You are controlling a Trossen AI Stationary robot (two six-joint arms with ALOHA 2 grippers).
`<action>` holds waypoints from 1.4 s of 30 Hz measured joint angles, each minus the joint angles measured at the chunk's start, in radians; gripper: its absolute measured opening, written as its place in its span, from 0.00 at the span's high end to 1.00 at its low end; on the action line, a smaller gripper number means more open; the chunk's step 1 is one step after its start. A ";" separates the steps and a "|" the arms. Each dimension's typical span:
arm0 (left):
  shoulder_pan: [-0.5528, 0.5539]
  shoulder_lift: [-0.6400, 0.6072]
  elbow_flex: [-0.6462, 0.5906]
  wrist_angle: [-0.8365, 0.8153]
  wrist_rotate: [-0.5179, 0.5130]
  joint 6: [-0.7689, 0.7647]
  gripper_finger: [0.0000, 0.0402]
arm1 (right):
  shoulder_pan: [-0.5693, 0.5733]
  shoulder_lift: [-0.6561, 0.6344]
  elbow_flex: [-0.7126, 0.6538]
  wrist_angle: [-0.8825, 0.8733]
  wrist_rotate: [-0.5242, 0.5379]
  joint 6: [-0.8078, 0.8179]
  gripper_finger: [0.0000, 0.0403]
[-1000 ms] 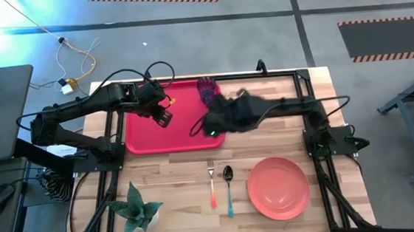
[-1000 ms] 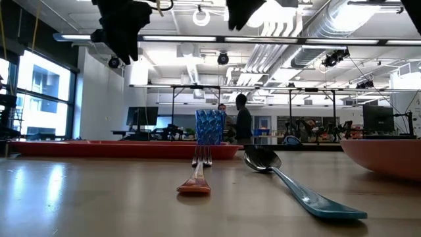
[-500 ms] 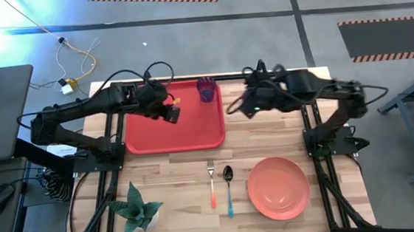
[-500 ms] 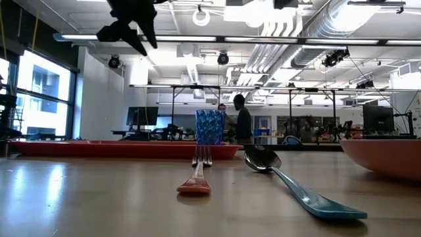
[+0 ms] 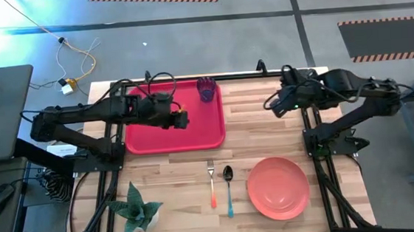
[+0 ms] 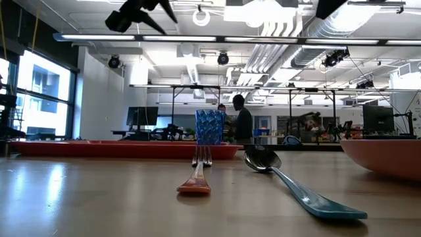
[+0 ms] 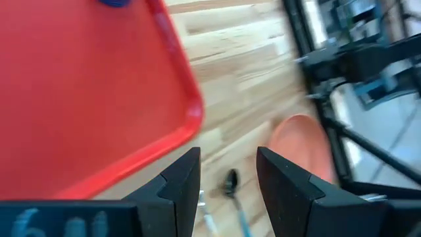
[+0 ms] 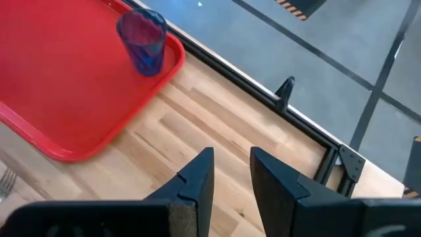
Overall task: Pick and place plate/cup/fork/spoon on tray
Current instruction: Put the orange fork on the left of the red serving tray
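High view: the large red rectangular plastic tray point(image 5: 172, 119) lies at about 11 o'clock on the wooden table point(image 5: 268, 137), its far rim close to the table's back edge. The small dark blue-purple cup point(image 5: 205, 89) stands upright in the tray's corner toward 12 o'clock, near both rims. Bare wood lies open between tray and near-edge items. The orange-handled metal fork point(image 5: 211, 183) and light-blue-handled spoon point(image 5: 228, 188) lie side by side, apart, at 6 o'clock. The round salmon-pink plate point(image 5: 277, 188) sits just beside them at 5 o'clock, near the front edge. The left gripper point(image 5: 181, 120) hangs above the tray's middle, arm stretched level, fingers apart and empty. The right gripper point(image 5: 273, 103) hovers over bare wood at 1 o'clock, fingers parted, holding nothing.
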State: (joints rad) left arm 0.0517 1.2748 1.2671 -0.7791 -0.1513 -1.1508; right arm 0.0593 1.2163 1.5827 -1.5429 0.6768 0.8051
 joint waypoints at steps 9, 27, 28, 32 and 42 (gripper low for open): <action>-0.111 0.100 0.000 0.116 -0.061 -0.130 0.66 | 0.000 -0.091 -0.083 -0.002 -0.024 0.003 0.78; -0.217 0.271 0.000 0.339 0.050 -0.223 0.66 | 0.000 -0.095 -0.085 0.000 -0.015 0.007 0.78; -0.223 0.271 0.000 0.342 0.045 -0.235 0.66 | 0.000 -0.095 -0.085 -0.001 -0.017 0.007 0.78; -0.244 0.271 0.000 0.380 -0.011 -0.281 0.66 | 0.000 -0.095 -0.085 -0.001 -0.024 0.002 0.78; -0.262 0.271 0.000 0.617 -0.102 -0.260 0.66 | 0.000 -0.095 -0.085 -0.001 -0.059 -0.059 0.78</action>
State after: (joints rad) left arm -0.2108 1.5455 1.2671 -0.1626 -0.2531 -1.4111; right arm 0.0593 1.1213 1.4975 -1.5440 0.6175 0.7464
